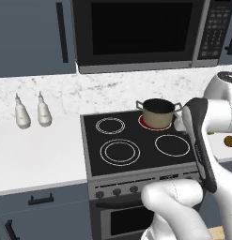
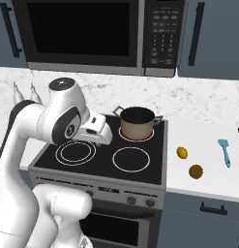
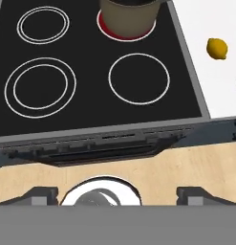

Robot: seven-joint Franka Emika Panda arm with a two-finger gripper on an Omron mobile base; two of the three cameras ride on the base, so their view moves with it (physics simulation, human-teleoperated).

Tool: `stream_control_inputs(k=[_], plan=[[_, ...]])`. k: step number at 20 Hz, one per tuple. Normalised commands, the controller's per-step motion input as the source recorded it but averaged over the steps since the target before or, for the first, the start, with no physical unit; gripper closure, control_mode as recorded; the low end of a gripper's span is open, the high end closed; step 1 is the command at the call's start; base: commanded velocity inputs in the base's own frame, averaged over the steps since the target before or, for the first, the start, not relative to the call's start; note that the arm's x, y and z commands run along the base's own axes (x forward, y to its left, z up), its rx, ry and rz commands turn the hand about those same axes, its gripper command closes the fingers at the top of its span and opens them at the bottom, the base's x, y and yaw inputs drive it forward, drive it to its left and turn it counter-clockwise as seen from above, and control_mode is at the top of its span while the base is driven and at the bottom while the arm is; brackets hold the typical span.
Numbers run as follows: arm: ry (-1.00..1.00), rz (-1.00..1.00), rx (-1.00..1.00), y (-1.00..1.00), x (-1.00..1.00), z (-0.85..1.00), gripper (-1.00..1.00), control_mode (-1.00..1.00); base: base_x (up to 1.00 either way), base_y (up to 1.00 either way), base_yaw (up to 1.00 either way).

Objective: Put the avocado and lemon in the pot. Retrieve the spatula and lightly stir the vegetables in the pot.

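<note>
So here's where we're at: the pot [image 2: 137, 122] sits on the stove's [image 2: 104, 164] back right burner, which glows red under it, and from what we can see its dark inside looks bare. The lemon [image 2: 182, 153] lies on the white desk [image 2: 208, 184] just right of the stove, and the brownish round avocado [image 2: 196, 171] is near it, a bit closer to the front edge. The teal spatula [image 2: 225, 152] lies further right on the same desk, well apart from the pot, handle pointing toward the front.

Our fingers [image 3: 125, 192] are released, spread wide, with nothing between them. In the hand view the two dark tips sit far apart at the bottom, looking down past the stove's front edge at the wooden floor [image 3: 138, 167], with the pot and lemon at the top of that picture. In the right base view the hand hangs over the left part of the stove, clear of everything.

Two white bottles [image 1: 32, 112] stand on the desk left of the stove, and a microwave [image 1: 141, 33] hangs above.
</note>
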Motion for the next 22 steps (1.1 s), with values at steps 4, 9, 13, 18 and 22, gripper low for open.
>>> stream_control_inputs(k=[4, 9, 13, 18, 22], plan=[[0.0, 0.0, -0.04, -1.0, -0.29, 0.0, -1.0, -1.0, 0.0, 0.0, 0.0], [0.0, -0.02, 0.0, -1.0, -0.17, -0.1, -1.0, -1.0, 0.0, 0.0, 0.0], [0.0, -0.02, 0.0, -1.0, -0.01, -0.2, -1.0, -1.0, 0.0, 0.0, 0.0], [0.01, -0.01, 0.02, -0.99, 0.04, -0.2, -1.0, -1.0, 0.0, 0.0, 0.0], [0.03, -0.01, 0.02, -0.92, 0.28, -0.16, -1.0, -1.0, 0.0, 0.0, 0.0]])
